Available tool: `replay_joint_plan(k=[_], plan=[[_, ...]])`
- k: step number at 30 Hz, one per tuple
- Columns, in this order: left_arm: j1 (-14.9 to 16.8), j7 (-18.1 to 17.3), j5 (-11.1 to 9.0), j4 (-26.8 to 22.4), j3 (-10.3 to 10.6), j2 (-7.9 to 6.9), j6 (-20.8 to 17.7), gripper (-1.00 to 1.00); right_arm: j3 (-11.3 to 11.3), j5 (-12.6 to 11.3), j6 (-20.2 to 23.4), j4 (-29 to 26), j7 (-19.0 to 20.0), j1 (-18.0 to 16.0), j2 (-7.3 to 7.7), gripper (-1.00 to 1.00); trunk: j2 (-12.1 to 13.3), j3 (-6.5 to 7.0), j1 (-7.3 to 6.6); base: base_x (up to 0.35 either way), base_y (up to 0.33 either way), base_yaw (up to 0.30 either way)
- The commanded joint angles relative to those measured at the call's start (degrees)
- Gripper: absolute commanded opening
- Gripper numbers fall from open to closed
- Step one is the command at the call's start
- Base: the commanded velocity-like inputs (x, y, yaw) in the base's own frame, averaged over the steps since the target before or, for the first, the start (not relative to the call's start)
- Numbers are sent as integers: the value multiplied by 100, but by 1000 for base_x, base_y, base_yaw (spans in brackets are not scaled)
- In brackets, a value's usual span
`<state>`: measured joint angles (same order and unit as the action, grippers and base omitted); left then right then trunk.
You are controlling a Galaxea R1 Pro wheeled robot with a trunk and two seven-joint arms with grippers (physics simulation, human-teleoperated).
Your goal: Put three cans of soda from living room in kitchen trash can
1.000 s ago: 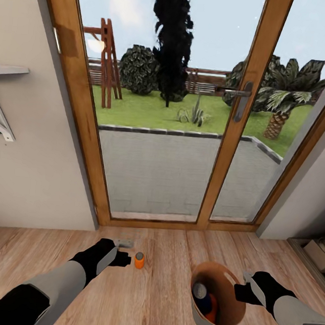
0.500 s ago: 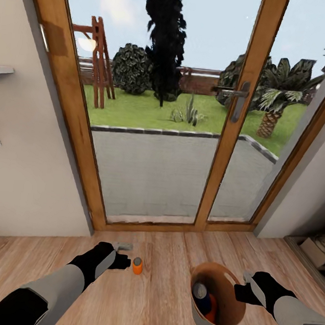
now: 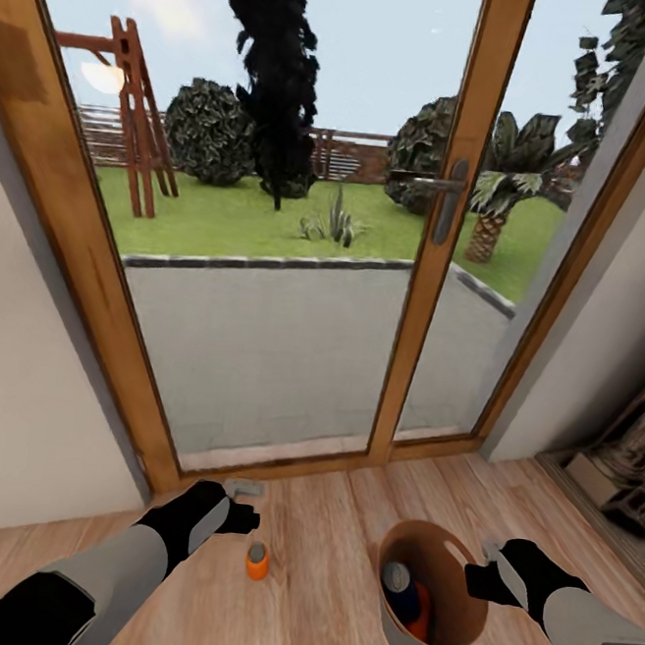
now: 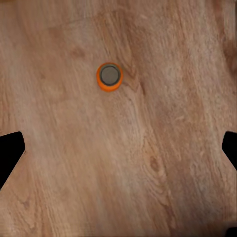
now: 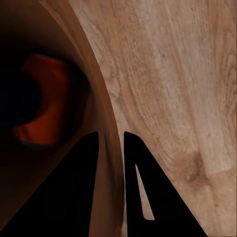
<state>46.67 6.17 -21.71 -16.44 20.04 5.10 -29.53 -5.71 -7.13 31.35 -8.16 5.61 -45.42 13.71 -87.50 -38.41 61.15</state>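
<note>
An orange can of soda [image 3: 257, 560] stands upright on the plank floor, just below and beside my left gripper [image 3: 246, 505]. From above, the can [image 4: 109, 76] lies ahead of the open left gripper [image 4: 118, 150], outside its fingers. My right gripper [image 3: 484, 573] is shut on the rim of the tash can [image 3: 450, 633], a grey bin with a wood-toned inside. A dark blue can [image 3: 398, 578] and an orange can [image 3: 420, 610] lie inside it. Up close, the right gripper [image 5: 111, 143] pinches the bin's wall [image 5: 106, 118], and the orange can [image 5: 49, 98] shows inside.
A wood-framed glass door [image 3: 425, 303] with a grey handle [image 3: 448, 203] stands straight ahead, with a patio and garden beyond. A pale wall [image 3: 30, 393] is at the left. Stone-coloured furniture [image 3: 625, 460] sits low at the right.
The whole view has shifted: the camera has moved closer to the door and turned right. The standing orange can now shows lower, under the left gripper. Both arms keep their pose.
</note>
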Motion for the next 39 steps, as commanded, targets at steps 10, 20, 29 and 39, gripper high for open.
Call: replay_joint_plan(k=[10,20,29,39], plan=[[0,2,0,0,0,0,6,100,35,-64,3,-10,28,-2,29,-100,0,0,0,116,301,-285],[0,4,0,0,1,0,17,100,24,-61,3,-10,28,-2,32,-100,0,0,0,211,240,-83],[0,2,2,0,4,0,17,100,18,-61,3,-10,28,-2,27,-100,0,0,0,246,238,-209],[-3,7,35,-1,16,0,25,100,18,-61,3,-11,28,-2,27,-100,0,0,0,175,116,-257]])
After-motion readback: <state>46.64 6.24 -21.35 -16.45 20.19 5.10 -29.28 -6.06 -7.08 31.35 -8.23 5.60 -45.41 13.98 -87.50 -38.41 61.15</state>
